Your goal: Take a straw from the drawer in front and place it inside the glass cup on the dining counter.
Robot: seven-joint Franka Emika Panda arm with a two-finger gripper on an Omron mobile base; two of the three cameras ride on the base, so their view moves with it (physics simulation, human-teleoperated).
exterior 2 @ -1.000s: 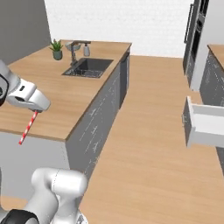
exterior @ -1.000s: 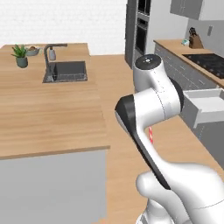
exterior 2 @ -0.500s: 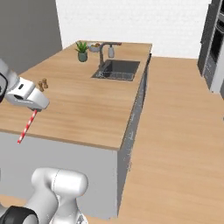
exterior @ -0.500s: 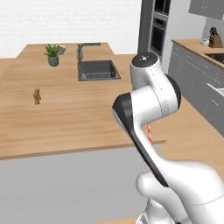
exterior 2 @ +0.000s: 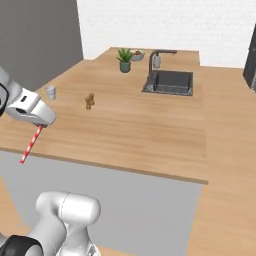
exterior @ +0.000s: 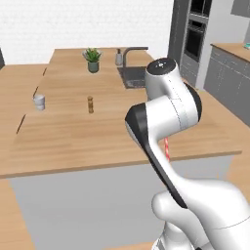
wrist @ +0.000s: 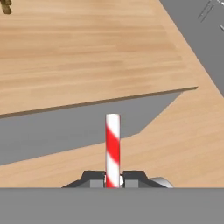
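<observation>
Hand view, claw [wrist: 112, 183] clamped on red-and-white straw [wrist: 112, 148], dining counter [wrist: 87, 52] edge beyond, glass cup [exterior: 39, 101] well apart

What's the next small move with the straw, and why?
Probably carry it toward the glass cup. The gripper is shut on the straw, but it hangs off the near edge of the dining counter, while the cup stands far across, past the shakers.

Matt light-wood dining counter [exterior: 122, 132], smooth red-and-white striped straw [wrist: 113, 148], translucent glass cup [exterior: 39, 101], glossy white arm
</observation>
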